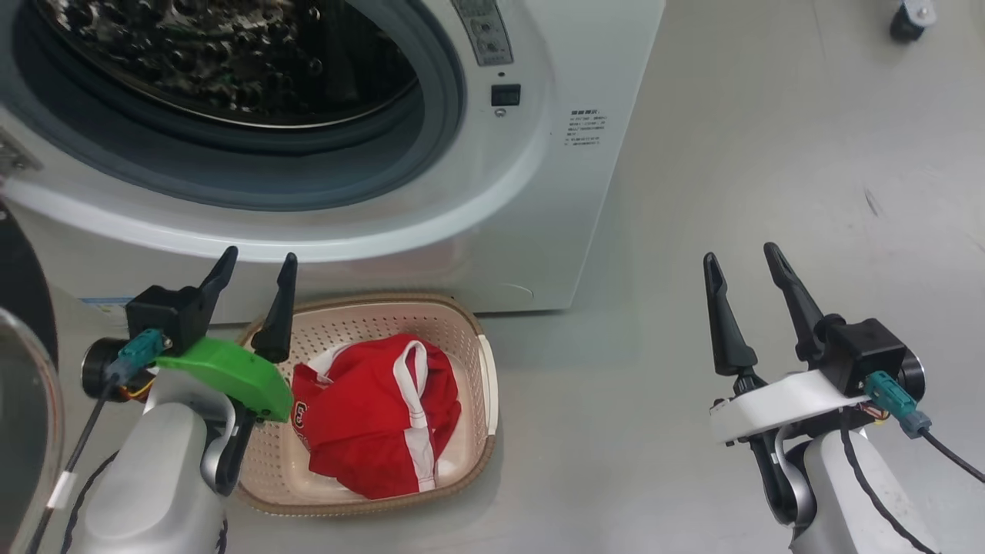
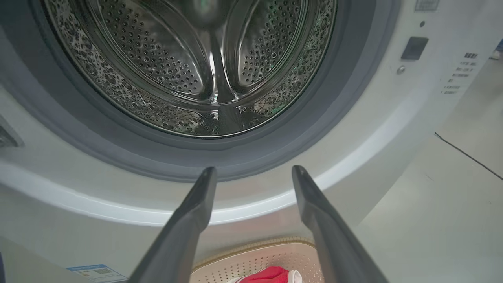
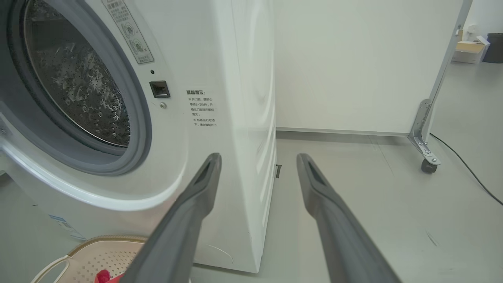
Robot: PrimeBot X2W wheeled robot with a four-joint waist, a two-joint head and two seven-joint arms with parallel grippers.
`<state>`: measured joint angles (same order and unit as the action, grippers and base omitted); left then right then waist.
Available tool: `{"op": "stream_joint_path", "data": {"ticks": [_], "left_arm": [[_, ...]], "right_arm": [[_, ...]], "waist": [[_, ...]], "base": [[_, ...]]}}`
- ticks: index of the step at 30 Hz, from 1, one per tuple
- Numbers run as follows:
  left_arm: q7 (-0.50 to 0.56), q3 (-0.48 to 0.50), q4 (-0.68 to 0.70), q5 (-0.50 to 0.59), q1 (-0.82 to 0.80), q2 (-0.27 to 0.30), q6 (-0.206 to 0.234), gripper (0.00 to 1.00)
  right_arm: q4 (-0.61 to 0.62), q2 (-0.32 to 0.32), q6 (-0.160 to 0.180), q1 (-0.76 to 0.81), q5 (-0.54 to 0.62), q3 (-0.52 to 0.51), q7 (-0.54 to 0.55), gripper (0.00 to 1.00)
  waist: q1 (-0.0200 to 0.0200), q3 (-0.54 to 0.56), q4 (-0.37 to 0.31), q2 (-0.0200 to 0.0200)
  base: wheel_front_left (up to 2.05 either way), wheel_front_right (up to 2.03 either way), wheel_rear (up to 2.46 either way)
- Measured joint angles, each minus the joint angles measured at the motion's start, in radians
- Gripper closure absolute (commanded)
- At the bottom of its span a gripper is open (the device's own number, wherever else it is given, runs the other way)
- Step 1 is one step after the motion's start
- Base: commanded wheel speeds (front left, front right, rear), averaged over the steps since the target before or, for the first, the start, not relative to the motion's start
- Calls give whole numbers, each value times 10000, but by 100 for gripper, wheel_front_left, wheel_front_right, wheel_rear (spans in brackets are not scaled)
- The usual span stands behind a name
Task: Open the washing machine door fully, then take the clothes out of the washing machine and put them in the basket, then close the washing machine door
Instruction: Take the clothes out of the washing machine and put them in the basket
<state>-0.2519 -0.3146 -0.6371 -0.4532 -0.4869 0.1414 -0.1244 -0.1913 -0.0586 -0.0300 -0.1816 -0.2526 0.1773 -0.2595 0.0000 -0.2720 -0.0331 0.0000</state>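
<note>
While the washing machine door (image 1: 23, 431) is hanging open at far left, its glossy black rim and bulging glass are inviting a slip when pushed, and its swing could be clipping the left arm. Left gripper (image 1: 258, 261) is hovering empty, 2 fingers spread, over the basket (image 1: 486, 385) rim. Soft red-white clothes (image 1: 369, 415) are lying in that perforated cream basket, in front of the washing machine (image 1: 585, 46). Right gripper (image 1: 740, 254) is hovering spread, empty, over the floor.

Both arms reach forward side by side, well apart. The left hand (image 1: 260, 254) sits lower left in the head view, dark fingers (image 2: 188, 224) spread wide, pointing up, holding nothing, with a green wrist bracket (image 1: 231, 373) over a pale forearm (image 1: 154, 477). The right hand (image 1: 740, 251) at lower right matches: fingers wide, empty, white wrist bracket (image 1: 777, 400).
</note>
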Motion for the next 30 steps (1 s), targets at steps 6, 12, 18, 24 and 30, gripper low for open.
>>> {"op": "stream_joint_path", "data": {"ticks": [6,12,18,24,30], "left_arm": [[0,566,1208,-27,890,35,0,0],[-2,1012,2054,-12,1870,12,0,0],[-2,1287,2560,130,2802,-35,0,0],[-2,1580,3185,155,3307,-33,0,0],[-2,1806,3661,387,3663,-42,0,0]], "right_arm": [[-94,6,-117,517,-2,-48,0,0],[-104,12,-178,784,-2,-82,0,0],[-102,17,-213,1132,-2,-138,0,0],[-63,29,-228,1324,-2,-128,0,0],[27,31,-299,1342,13,-132,0,0]], "waist": [[0,752,376,0],[0,1386,649,0],[0,1938,818,0],[0,2279,906,0],[-1,2326,879,0]], "base": [[0,0,0],[0,0,0],[0,0,0],[0,0,0],[0,0,0]]}}
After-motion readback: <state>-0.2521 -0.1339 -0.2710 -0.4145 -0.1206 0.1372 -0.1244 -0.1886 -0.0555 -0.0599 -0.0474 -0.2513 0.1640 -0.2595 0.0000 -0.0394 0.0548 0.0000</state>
